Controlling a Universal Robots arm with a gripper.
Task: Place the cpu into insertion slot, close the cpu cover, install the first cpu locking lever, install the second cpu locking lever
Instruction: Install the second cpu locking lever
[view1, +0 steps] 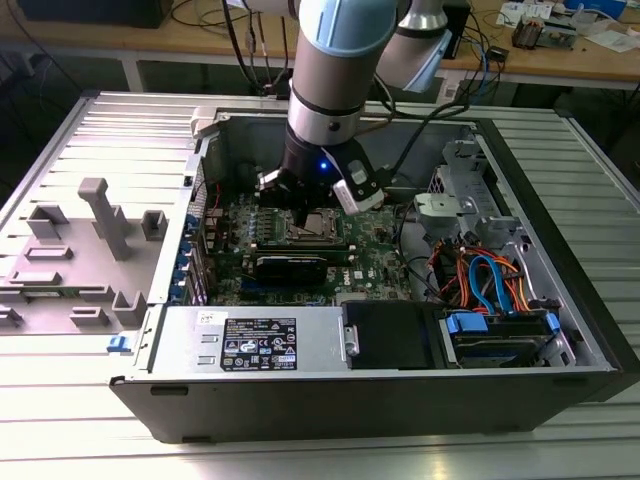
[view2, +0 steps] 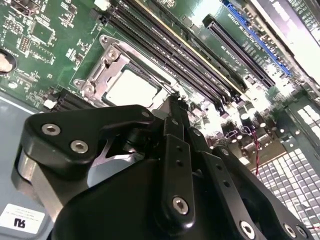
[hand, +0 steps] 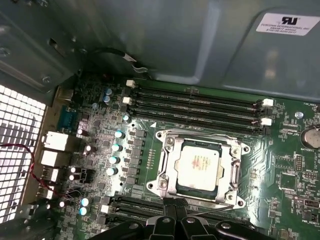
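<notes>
The cpu (hand: 198, 165) lies flat in the insertion slot (hand: 236, 175), silver top up. The cpu cover (hand: 167, 167) is folded down around it, framing the chip through its window. My gripper (hand: 175, 206) is shut, with its black fingertips pressed together at the socket's edge. A thin metal locking lever (hand: 215, 210) runs off from those tips; I cannot tell whether they pinch it. In the second wrist view the gripper (view2: 175, 100) hovers just beside the cpu (view2: 131, 87). In the exterior view the gripper (view1: 300, 212) hangs over the socket (view1: 318, 228) inside the open computer case.
Long black memory slots (hand: 200, 107) run alongside the socket. A black graphics card (view1: 290, 267) sits next to the socket. The power supply (view1: 255, 340) and a drive cage with blue and orange cables (view1: 490, 280) fill the case's near side. A grey fixture (view1: 95, 230) stands outside the case.
</notes>
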